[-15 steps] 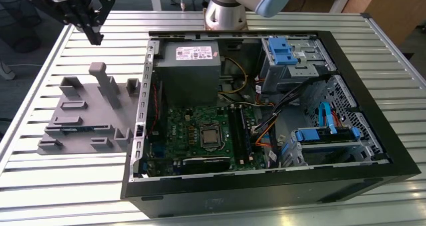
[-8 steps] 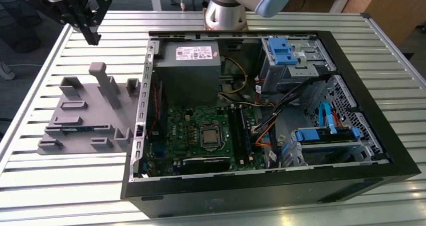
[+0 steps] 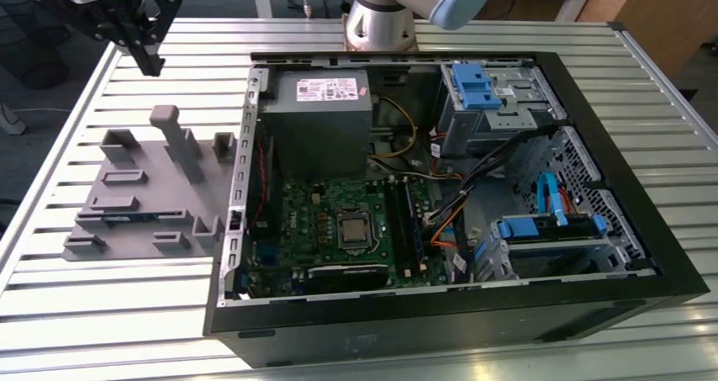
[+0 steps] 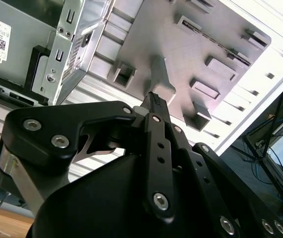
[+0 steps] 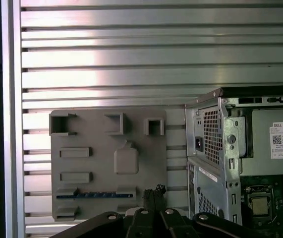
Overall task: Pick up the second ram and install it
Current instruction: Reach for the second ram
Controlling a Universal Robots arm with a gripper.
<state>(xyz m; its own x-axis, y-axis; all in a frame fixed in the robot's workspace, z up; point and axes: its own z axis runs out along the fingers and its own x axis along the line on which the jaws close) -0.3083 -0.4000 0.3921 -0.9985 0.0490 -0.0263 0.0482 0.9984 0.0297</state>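
Note:
The second ram is a thin dark stick standing on edge in a slot of the grey holder tray. In the exterior view the ram sits near the tray's front side. My gripper hangs high above the table, beyond the tray's far end, at the exterior view's left. Its black fingers are shut with nothing between them. In both wrist views the fingertips are pressed together. The long black slots on the motherboard lie inside the open computer case.
The open computer case fills the table's middle and right, its metal wall right beside the tray. Inside are the power supply, cables and blue drive brackets. The slatted metal table lies bare under the gripper.

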